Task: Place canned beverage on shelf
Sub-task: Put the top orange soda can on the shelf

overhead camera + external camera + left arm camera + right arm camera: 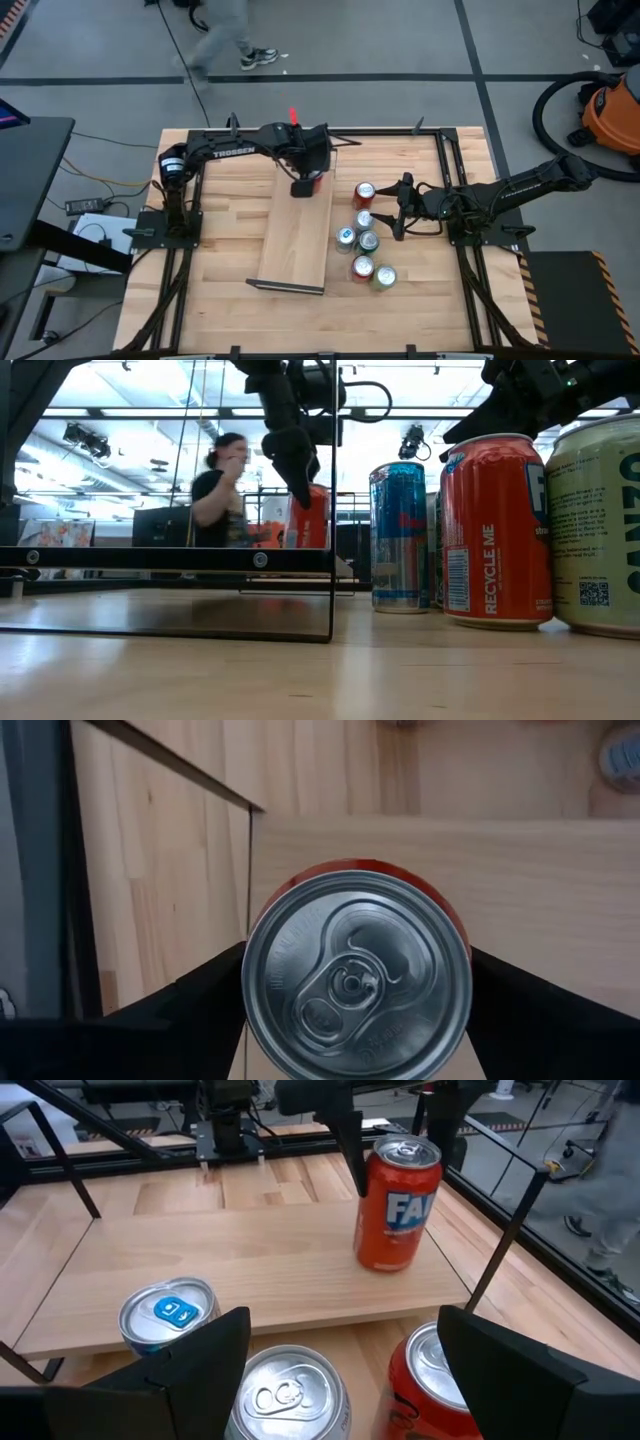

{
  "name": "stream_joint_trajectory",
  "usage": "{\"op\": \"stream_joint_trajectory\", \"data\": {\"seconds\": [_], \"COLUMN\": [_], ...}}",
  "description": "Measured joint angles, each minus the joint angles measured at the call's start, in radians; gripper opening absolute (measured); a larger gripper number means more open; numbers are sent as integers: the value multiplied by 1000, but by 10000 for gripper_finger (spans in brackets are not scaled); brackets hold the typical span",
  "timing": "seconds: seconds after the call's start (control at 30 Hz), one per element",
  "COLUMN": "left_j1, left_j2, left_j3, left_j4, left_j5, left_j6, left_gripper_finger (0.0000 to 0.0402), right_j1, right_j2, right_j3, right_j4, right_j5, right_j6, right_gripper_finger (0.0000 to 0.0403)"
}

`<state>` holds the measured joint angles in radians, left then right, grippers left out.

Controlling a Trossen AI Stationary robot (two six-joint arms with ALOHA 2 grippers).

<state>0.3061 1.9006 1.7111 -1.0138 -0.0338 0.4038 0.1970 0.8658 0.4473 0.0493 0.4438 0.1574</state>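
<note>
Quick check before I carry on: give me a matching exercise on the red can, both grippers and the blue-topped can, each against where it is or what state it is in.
Things:
1. red can
2. left gripper
3. right gripper
4. blue-topped can

Places or states:
A. open, beside the cluster of loose cans
B. on the shelf, between two dark fingers
C. on the tabletop, next to the shelf's long edge
D. over the shelf, closed around a can

Pairs: 1-B, 2-D, 3-A, 4-C
</note>
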Motion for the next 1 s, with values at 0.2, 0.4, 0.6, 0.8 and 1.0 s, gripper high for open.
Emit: {"op": "stream_joint_trajectory", "data": {"seconds": [0.2, 0.4, 0.6, 0.8, 1.0], "left_j1": [11, 28, 40, 40, 39], "left_j2": [-27, -58, -60, -77, -181], "left_j3": [-4, -2, -2, -2, -91], "left_j4": [-62, -155, -179, -208, -122], "left_j5": [1, 0, 0, 0, 1], "left_j6": [-31, -71, -90, -101, -120], "left_gripper_finger": [309, 310, 312, 313, 313], "right_j1": [0, 1, 12, 33, 37], "right_j2": [0, 0, 0, 0, 0], "right_j3": [0, 0, 0, 0, 0], "right_j4": [0, 3, 3, 2, 1], "right_j5": [0, 0, 0, 2, 8], "right_j6": [4, 7, 6, 5, 5], "right_gripper_finger": [332, 332, 332, 332, 332]}}
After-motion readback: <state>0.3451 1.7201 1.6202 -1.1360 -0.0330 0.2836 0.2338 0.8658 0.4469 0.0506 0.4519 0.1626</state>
